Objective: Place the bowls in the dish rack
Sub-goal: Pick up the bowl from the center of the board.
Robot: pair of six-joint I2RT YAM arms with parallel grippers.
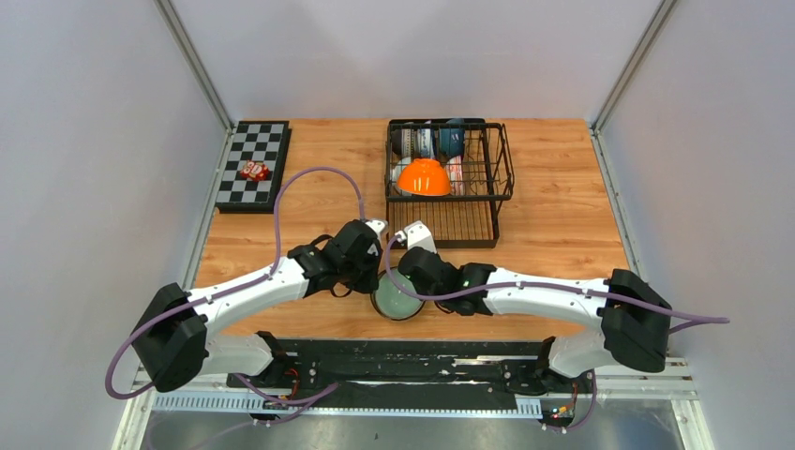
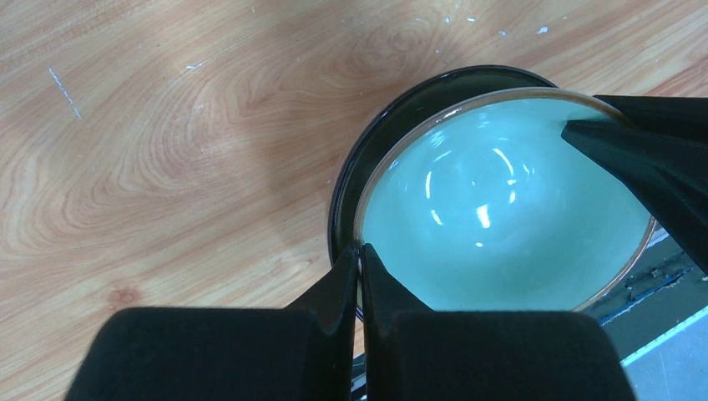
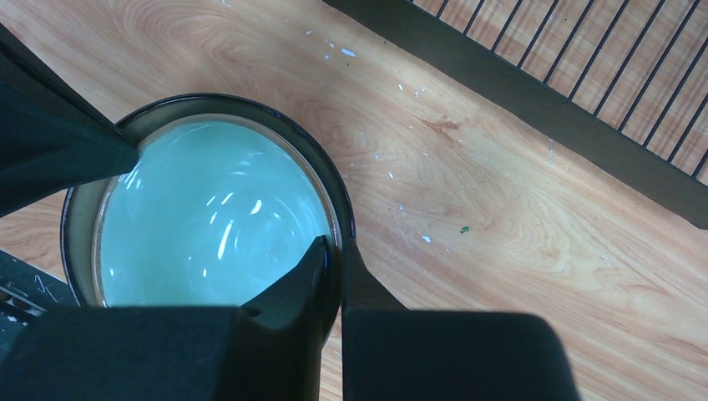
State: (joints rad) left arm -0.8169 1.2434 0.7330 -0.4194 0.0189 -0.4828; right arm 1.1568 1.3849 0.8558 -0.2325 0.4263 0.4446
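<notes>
The wooden surface (image 1: 562,187) is carrying everything. The dish rack (image 1: 448,225), the biggest thing on it, is sitting at the far middle, already holding an orange bowl (image 1: 424,177) turned rim-down, with other bowls (image 1: 417,142) standing behind it. A checkerboard (image 1: 251,169) is lying at the far left, well apart from the work. Near the front edge, between the two arms, the pale green bowl (image 2: 501,217) is sitting nested inside a dark-rimmed bowl (image 3: 334,180). Both are upright on the surface, short of the rack's near side.

The right claw (image 3: 334,267) is pinching down on the stack's rim, one finger over the green glaze and the other just outside its rim, so it appears to be gripping only the green bowl's wall. The left claw (image 2: 359,267) is closed tight with its tips at the rim across the bowl. Whether it is actually nipping that rim or only bracing against it, I cannot tell.

Judging by the shine, the glaze is looking slick. Ceramic like this is going to be stiff, fairly heavy for its size and liable to chip. A rim pinch is the only purchase on offer, so the nested pair is at risk of pivoting or sliding apart on the lift. Biting deep over the rim and keeping the stack level is looking wise.
</notes>
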